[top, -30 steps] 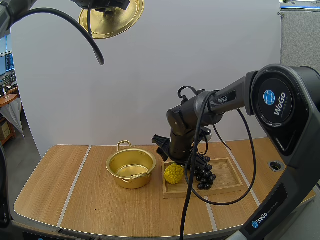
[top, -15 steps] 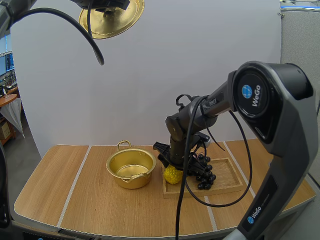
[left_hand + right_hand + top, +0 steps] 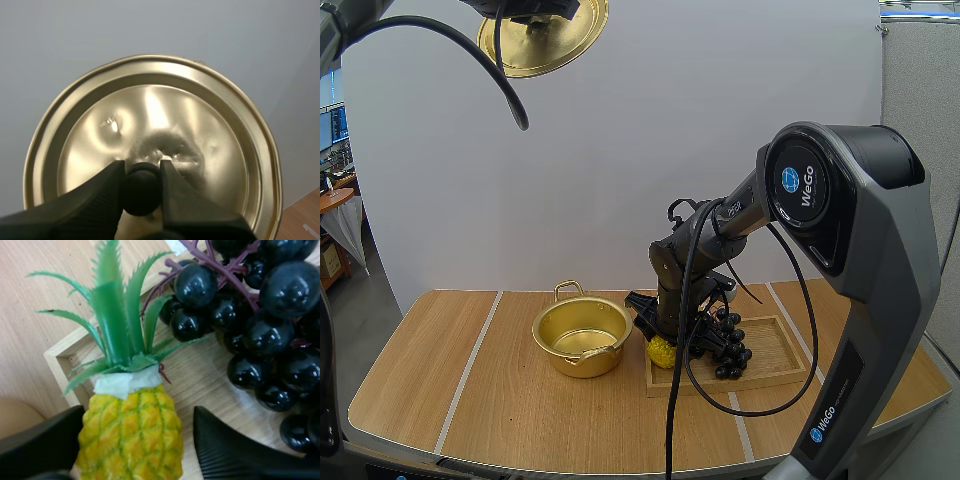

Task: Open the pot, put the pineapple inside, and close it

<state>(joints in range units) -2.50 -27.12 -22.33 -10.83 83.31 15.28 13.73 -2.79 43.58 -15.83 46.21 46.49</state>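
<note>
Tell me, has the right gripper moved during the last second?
Yes. The right gripper has dropped toward the wooden tray, now straddling the pineapple and hiding most of it.

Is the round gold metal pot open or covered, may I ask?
Open: the pot stands lidless; the left gripper holds its round gold lid aloft.

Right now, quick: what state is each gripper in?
Left gripper: shut on the knob of the lid.
Right gripper: open, its fingers on either side of the pineapple on the wooden tray.
</note>
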